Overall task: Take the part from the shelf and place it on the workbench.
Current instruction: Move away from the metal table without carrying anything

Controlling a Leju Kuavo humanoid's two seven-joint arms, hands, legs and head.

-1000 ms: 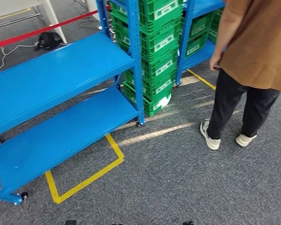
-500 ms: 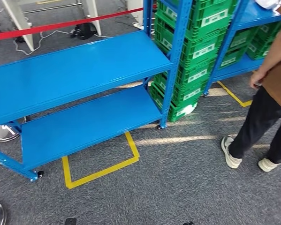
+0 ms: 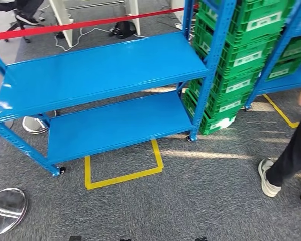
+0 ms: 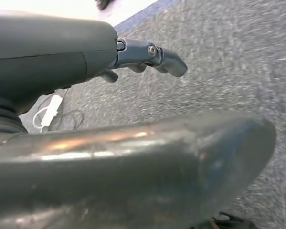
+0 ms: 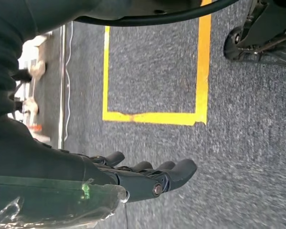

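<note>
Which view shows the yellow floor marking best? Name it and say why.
The head view: the yellow floor marking shows as a whole three-sided outline in front of the blue shelf rack. The right wrist view catches the marking closer but turned sideways, beyond the right robot hand. The left wrist view gives grey carpet.

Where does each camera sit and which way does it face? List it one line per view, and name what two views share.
Head view: high on the body, looking forward and down at the blue shelf, green crates and yellow floor marking.
Left wrist view: behind the left hand, looking at grey carpet; cover, thumb and fingers show.
Right wrist view: behind the right hand, looking down at the carpet.
Shared: head and right wrist views both show the yellow floor marking.
</note>
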